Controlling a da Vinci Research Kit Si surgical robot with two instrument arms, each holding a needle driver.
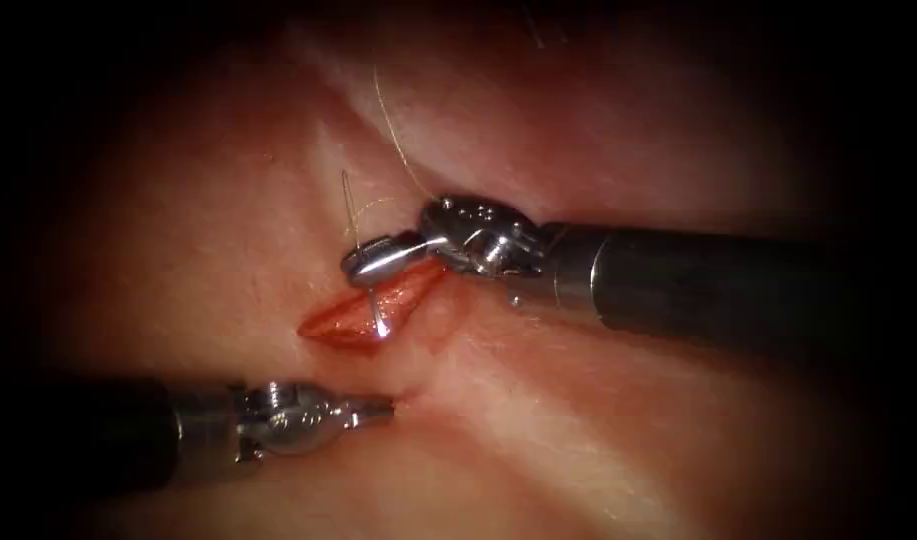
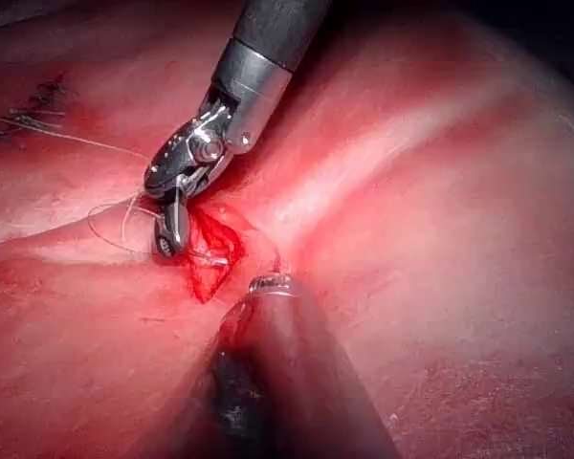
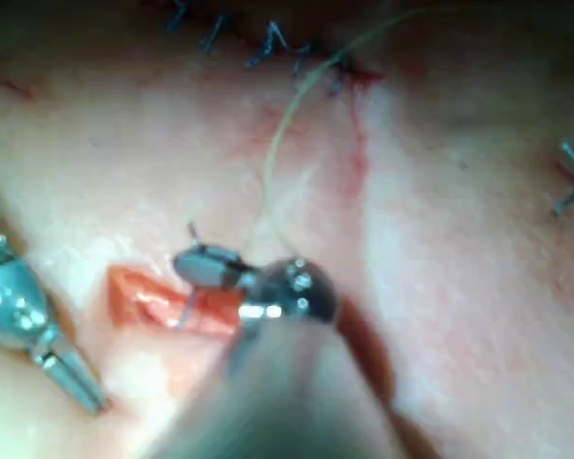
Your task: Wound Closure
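steel jaws of the right tool are closed on the curved needle, gripping it partway along its curve at the upper edge of the cut; one thin end of the needle rises above the jaws, the other points down over the open red cut, and i cannot tell for sure whether that tip has entered the tissue. pale thread runs from near the jaws up across the tissue toward its far edge. the left tool sits apart, just below the cut's lower edge, its jaws drawn together and holding nothing. as i judge it, the step in hand is setting the needle for a bite at the cut's edge; the next move calls for a steady wrist turn along the needle's curve, with the left tool near enough to receive the tip.
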